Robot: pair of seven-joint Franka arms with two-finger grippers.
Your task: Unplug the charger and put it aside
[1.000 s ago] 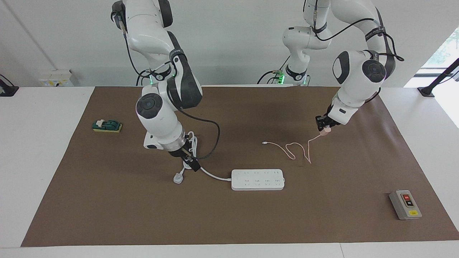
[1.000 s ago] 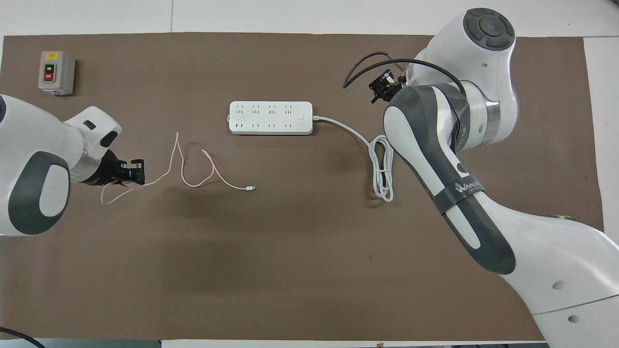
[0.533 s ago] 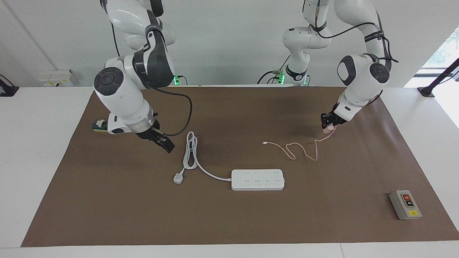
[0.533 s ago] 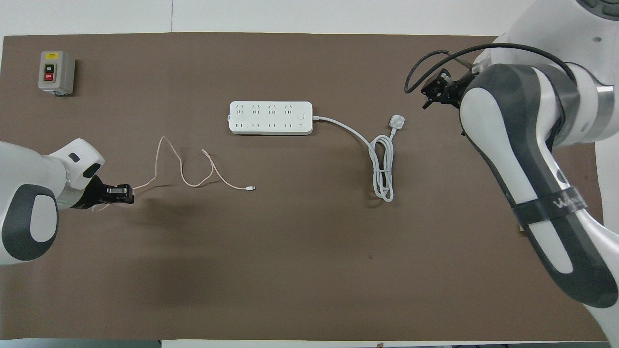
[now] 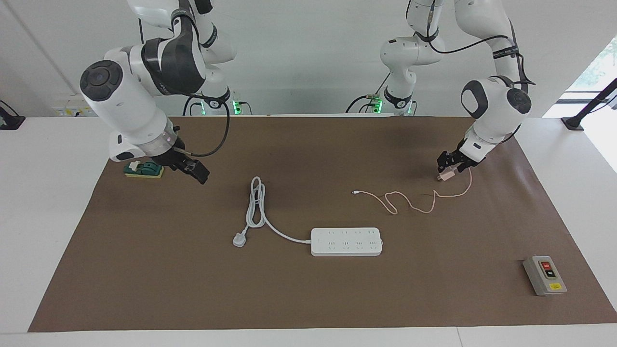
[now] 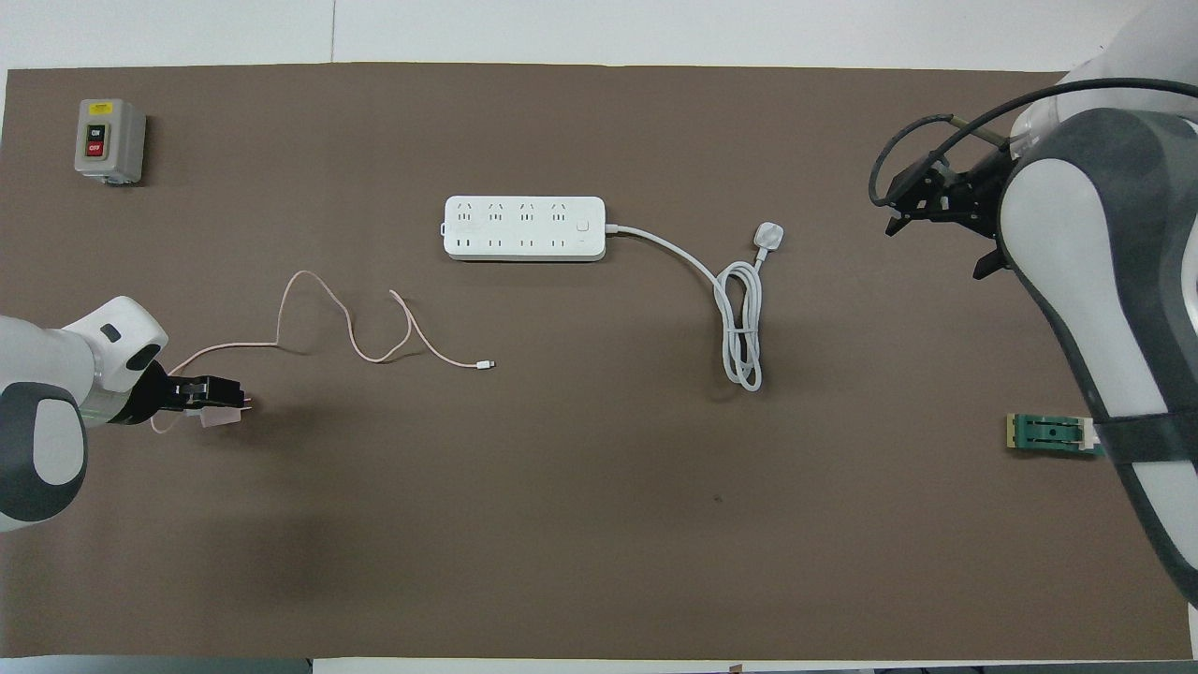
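Charger (image 5: 447,175) being released from left jaws (image 5: 450,168) | right arm raised, waiting

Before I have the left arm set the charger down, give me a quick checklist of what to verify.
1. Charger out of the power strip: ok.
2. Left gripper shut on the charger: no, it is opening.
3. Charger resting on the mat: cannot tell.
4. Charger's cable lying apart from the power strip: ok.
5. Right gripper away from the charger, over the mat near the green block: ok.
6. Grey switch box away from the drop spot: ok.
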